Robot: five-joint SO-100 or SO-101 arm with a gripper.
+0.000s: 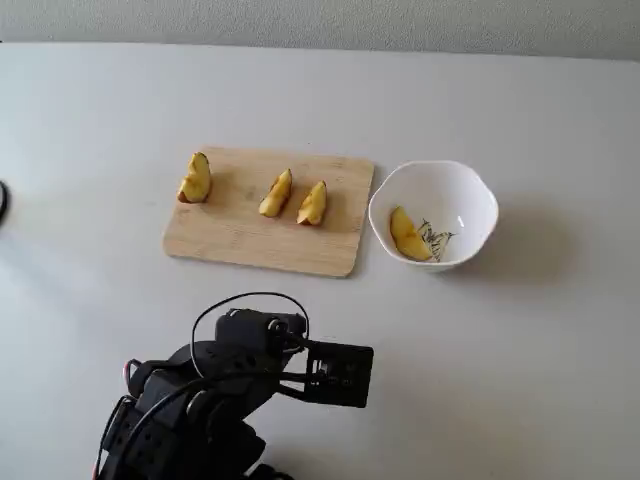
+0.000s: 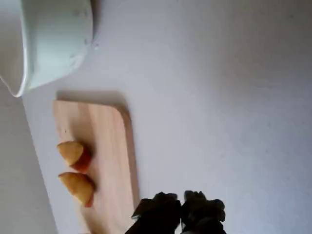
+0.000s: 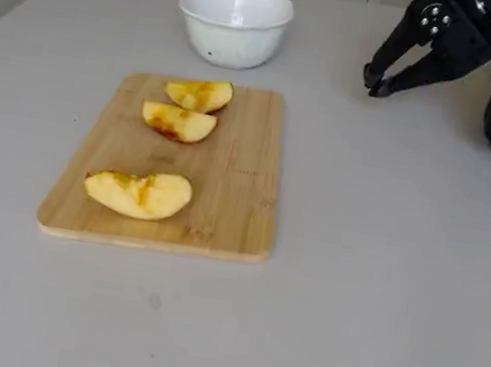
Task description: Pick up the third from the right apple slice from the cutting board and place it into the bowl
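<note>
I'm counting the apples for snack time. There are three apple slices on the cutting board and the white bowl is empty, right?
Not quite. Three slices do lie on the cutting board, but the bowl is not empty: the fixed view from above shows one apple slice already lying inside it.

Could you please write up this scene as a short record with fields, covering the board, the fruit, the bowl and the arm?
surface: pale grey table
cutting board: light wooden board, beside the bowl, not touching
slices on board: three apple slices; one apart at the far end, two close together nearer the bowl
bowl: white, wavy rim, one apple slice inside
hand: empty, jaws nearly together, off the board over bare table
arm: black, folded back near the table edge
</note>
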